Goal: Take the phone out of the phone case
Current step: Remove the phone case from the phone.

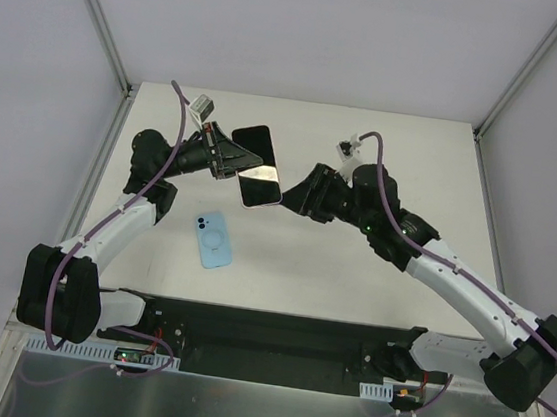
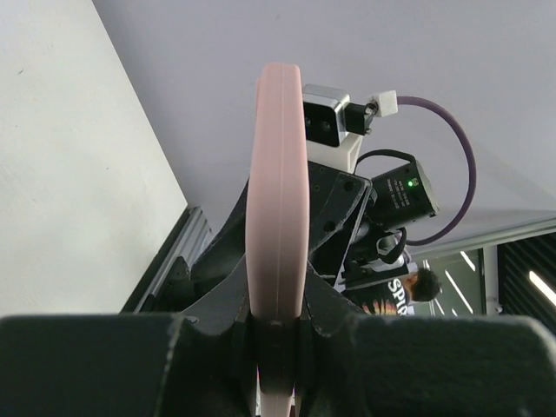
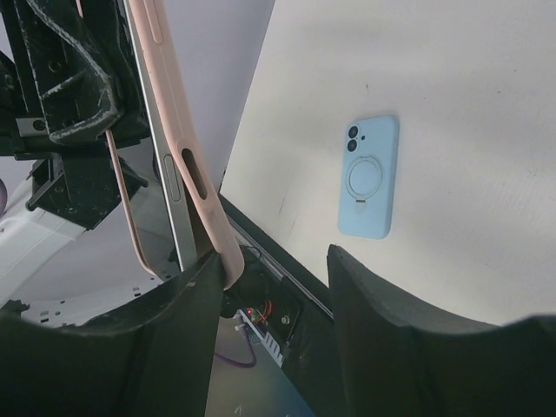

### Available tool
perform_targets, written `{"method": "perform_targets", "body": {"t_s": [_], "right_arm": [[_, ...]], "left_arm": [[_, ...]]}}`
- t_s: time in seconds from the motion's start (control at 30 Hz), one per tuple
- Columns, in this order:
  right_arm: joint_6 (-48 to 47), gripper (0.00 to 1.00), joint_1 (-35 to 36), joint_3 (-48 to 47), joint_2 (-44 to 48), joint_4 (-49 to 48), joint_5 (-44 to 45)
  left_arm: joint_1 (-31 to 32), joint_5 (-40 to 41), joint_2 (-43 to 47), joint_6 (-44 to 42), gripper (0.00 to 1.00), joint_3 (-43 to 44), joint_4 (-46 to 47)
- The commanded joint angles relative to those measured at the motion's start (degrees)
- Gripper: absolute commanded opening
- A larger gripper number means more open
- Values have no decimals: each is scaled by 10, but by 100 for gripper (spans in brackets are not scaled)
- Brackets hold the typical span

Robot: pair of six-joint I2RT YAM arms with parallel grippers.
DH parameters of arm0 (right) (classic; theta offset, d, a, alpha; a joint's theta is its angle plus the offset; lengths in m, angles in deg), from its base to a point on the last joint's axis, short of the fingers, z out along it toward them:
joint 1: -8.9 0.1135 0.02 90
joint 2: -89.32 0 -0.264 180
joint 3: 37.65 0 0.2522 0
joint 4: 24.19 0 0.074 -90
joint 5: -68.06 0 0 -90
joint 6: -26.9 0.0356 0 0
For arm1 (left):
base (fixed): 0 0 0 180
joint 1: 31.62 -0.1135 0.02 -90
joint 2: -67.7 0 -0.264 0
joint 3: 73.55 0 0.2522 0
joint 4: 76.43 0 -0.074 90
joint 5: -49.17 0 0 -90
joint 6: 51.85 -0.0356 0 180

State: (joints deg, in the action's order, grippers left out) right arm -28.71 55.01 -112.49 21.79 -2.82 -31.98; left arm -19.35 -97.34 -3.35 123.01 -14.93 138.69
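Observation:
A phone in a pink case (image 1: 260, 169) is held above the table, screen up. My left gripper (image 1: 228, 159) is shut on its left edge. In the left wrist view the pink case (image 2: 276, 191) stands edge-on between the closed fingers (image 2: 276, 317). My right gripper (image 1: 295, 198) is open at the case's right end. In the right wrist view the pink case's side (image 3: 187, 165) with its cutouts bows away from the phone's silver edge (image 3: 165, 174). The case's corner rests against my right gripper's left finger (image 3: 187, 304), and the gap between the fingers (image 3: 274, 265) is empty.
A second phone in a light blue case (image 1: 214, 239) lies back-up on the white table (image 1: 386, 150), below the held phone; it also shows in the right wrist view (image 3: 369, 178). Grey enclosure walls and metal posts bound the table on the left, back and right.

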Motion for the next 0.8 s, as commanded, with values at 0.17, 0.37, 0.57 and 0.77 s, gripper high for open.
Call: {"method": "perform_targets", "body": {"t_s": [0.17, 0.37, 0.57, 0.77], "right_arm": [[103, 54, -19, 53, -59, -260, -118], [203, 54, -28, 81, -90, -457, -168], [210, 53, -29, 66, -100, -462, -163], [197, 50, -28, 13, -128, -429, -155]], "left_arm": [[14, -2, 21, 59, 0, -2, 107], [14, -2, -1, 79, 0, -31, 154], [14, -4, -14, 78, 0, -41, 166], [39, 3, -1, 32, 0, -44, 109]]}}
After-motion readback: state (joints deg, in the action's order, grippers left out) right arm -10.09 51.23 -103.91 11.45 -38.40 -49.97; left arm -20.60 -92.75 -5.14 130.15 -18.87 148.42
